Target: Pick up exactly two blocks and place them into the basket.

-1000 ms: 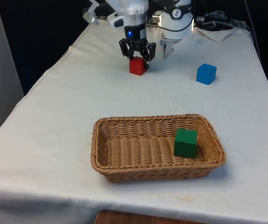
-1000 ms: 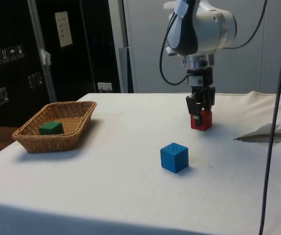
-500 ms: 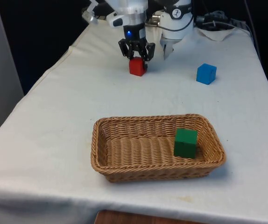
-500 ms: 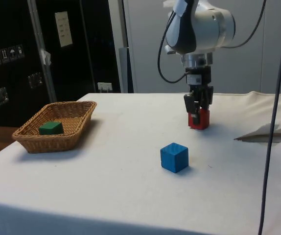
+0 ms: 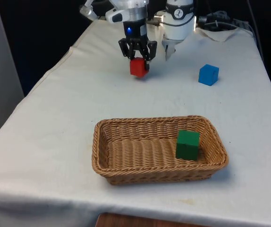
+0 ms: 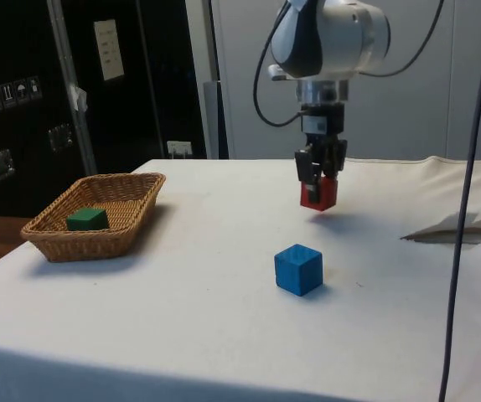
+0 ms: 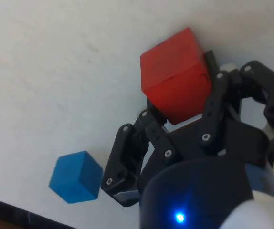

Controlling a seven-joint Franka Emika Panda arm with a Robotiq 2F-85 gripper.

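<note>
while the fingers [image 5: 138, 52] clamp the red block [image 5: 138, 67] just above the counter [image 5: 55, 118], the blue block [image 5: 208, 74] sits at its 3 o'clock.

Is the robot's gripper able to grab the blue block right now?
Probably not yet. The gripper is shut on the red block, held above the cloth. The blue block sits in the open with nothing around it, so once the gripper lets go, the way looks free.

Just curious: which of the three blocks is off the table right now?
The red block, held by the end effector; the blue block sits on cloth, green block in basket.
</note>
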